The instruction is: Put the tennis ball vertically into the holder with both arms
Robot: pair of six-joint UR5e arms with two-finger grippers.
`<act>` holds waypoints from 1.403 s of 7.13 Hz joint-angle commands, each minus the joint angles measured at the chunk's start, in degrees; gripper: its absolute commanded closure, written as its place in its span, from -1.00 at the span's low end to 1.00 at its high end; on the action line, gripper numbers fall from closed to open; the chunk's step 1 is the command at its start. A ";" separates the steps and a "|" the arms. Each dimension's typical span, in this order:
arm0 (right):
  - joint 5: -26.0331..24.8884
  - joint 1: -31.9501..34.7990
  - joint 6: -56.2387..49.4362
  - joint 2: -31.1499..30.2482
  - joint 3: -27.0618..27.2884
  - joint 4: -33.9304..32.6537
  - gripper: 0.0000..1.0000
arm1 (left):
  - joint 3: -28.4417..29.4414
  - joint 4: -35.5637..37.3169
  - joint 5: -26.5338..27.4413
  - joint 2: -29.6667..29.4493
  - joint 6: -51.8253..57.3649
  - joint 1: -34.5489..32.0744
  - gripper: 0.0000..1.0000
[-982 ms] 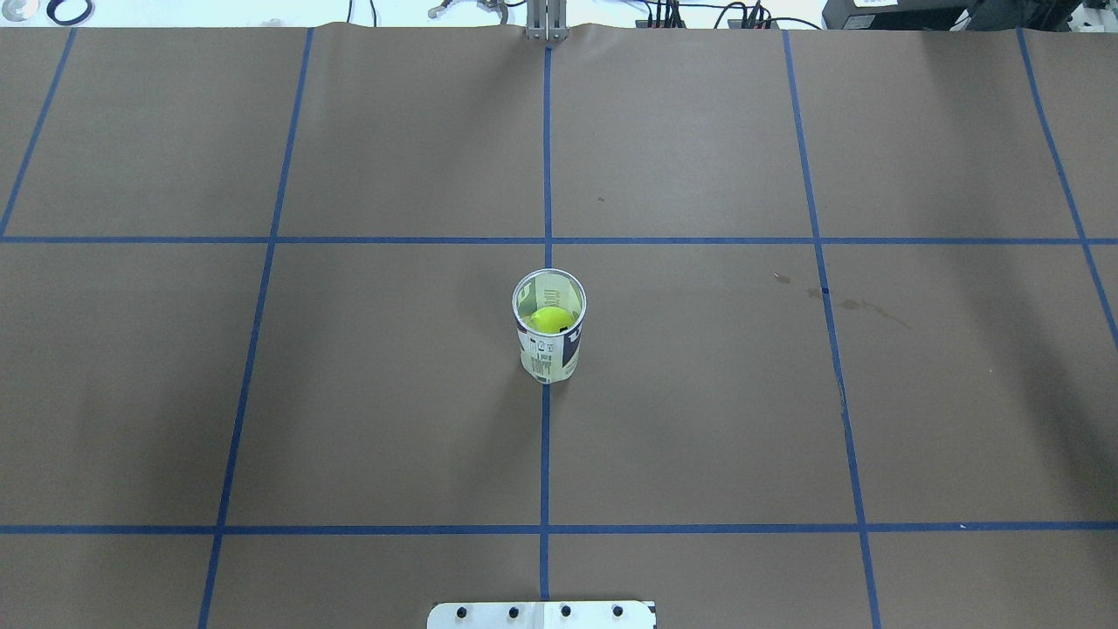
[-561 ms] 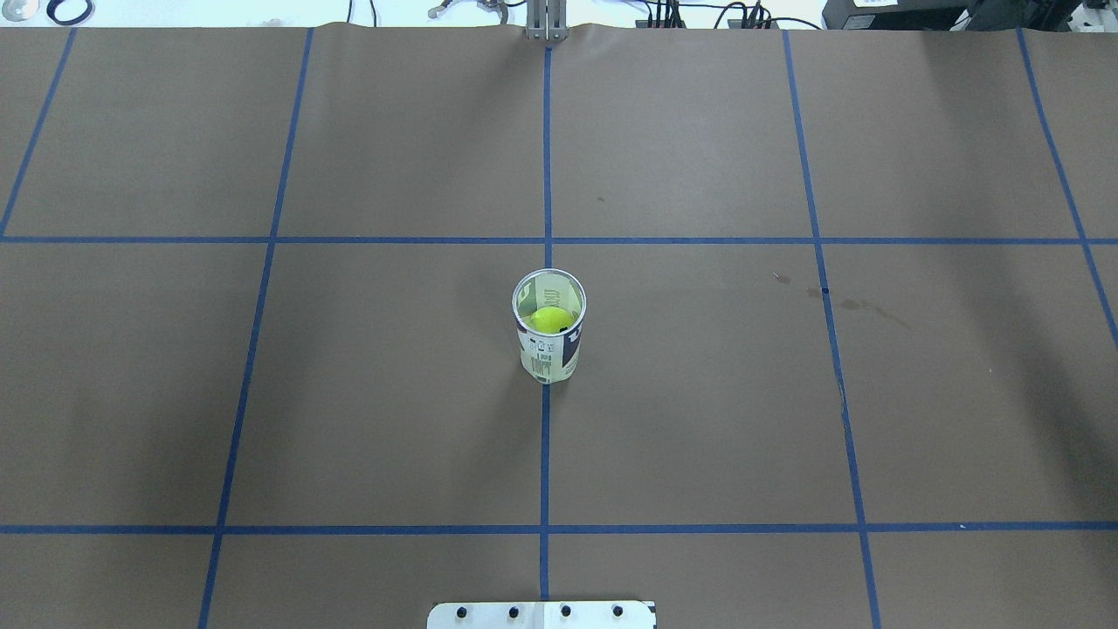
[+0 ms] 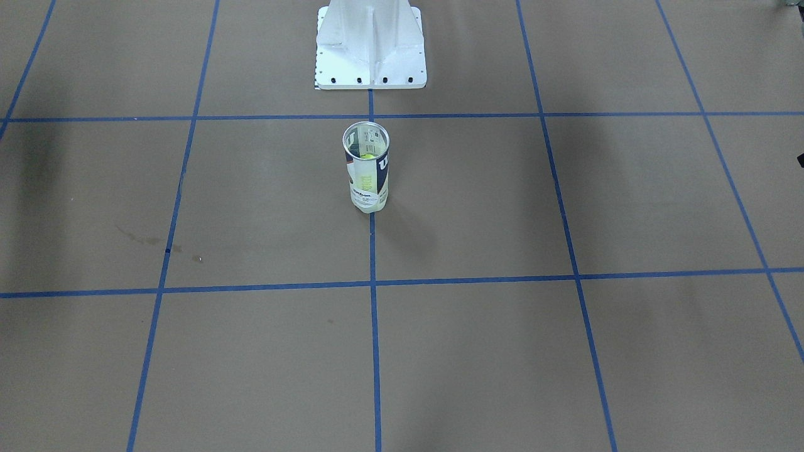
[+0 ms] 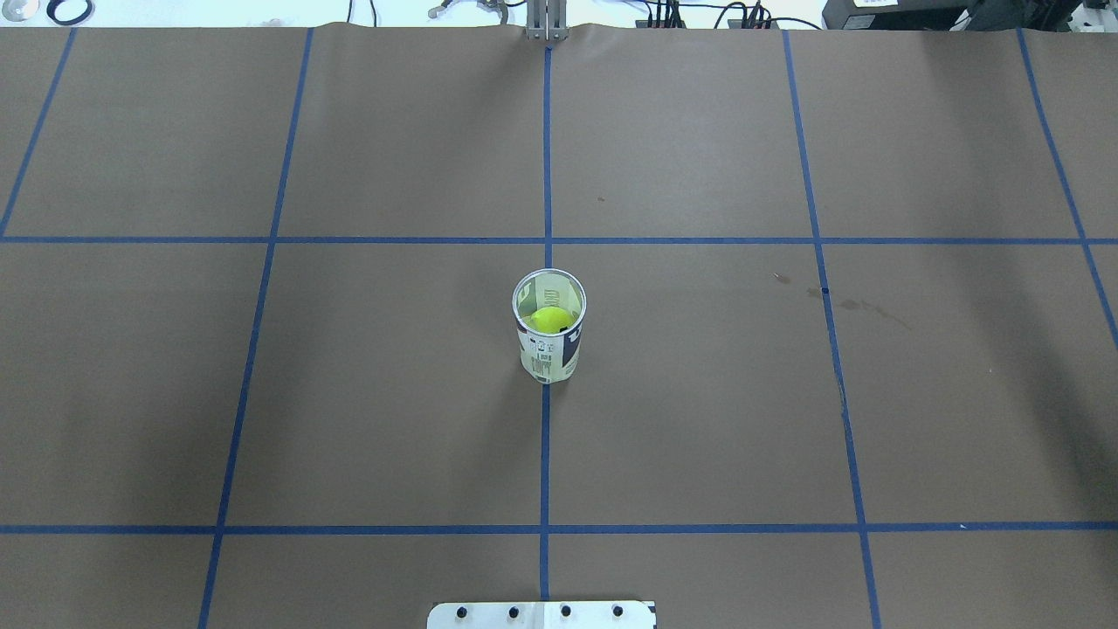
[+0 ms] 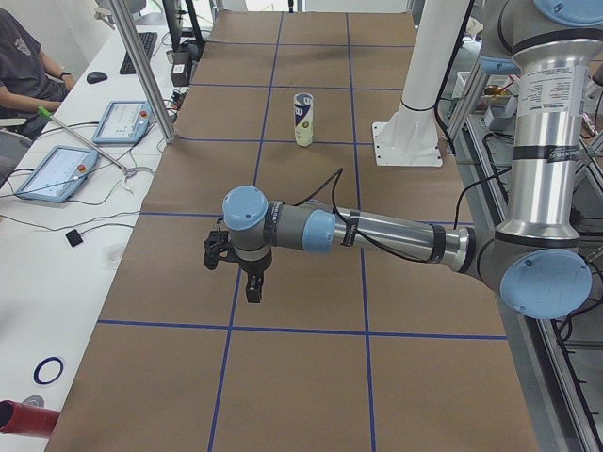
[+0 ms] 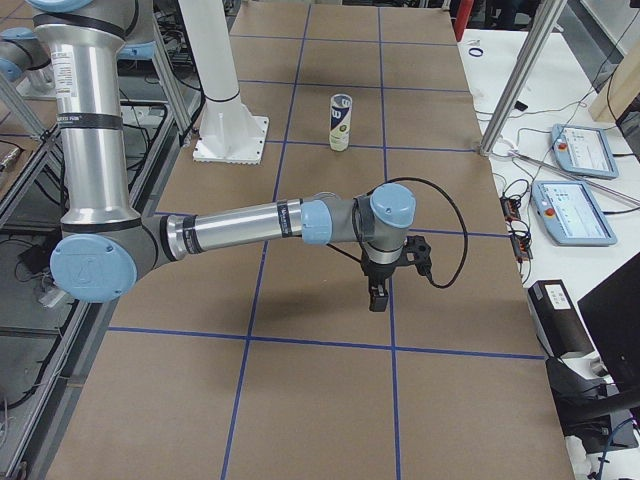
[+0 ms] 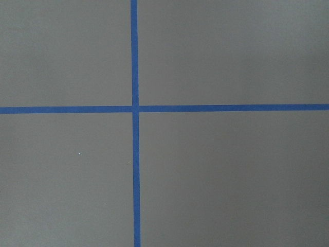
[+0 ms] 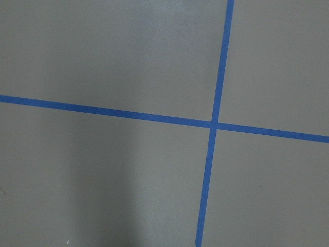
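Brown-papered table (image 4: 742, 393), blue-taped: the clear plastic cylindrical holder (image 4: 550, 349) stands upright at centre, yellow-green tennis ball (image 4: 548, 319) inside, unbraced and likely to tip if nudged; black left gripper (image 5: 252, 287) at 9 o'clock, black right gripper (image 6: 378, 297) at 3, finger openings impossible to tell.

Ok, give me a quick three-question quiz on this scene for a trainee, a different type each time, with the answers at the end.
1. True or false: the holder lies on its side.
2. Where is the tennis ball? A) beside the holder B) inside the holder C) held in a gripper
3. Fill in: the tape line that the holder stands on is coloured ____.
Key: 1 false, it stands upright with its mouth open; 2 B; 3 blue.
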 commanded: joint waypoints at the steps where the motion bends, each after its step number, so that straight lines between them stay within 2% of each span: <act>1: 0.07 0.00 -0.37 -0.79 0.63 0.02 -0.99 | 1.08 0.33 -0.10 -0.14 0.01 -0.13 -1.00; 7: 1.82 -3.34 -0.28 -1.93 0.99 -0.33 -0.99 | -1.55 -0.28 -0.54 1.44 -0.08 -0.30 -1.00; 10: 1.82 -3.34 -0.28 -2.29 1.16 -0.51 -0.99 | -5.22 0.06 -0.72 1.52 -0.34 -0.39 -1.00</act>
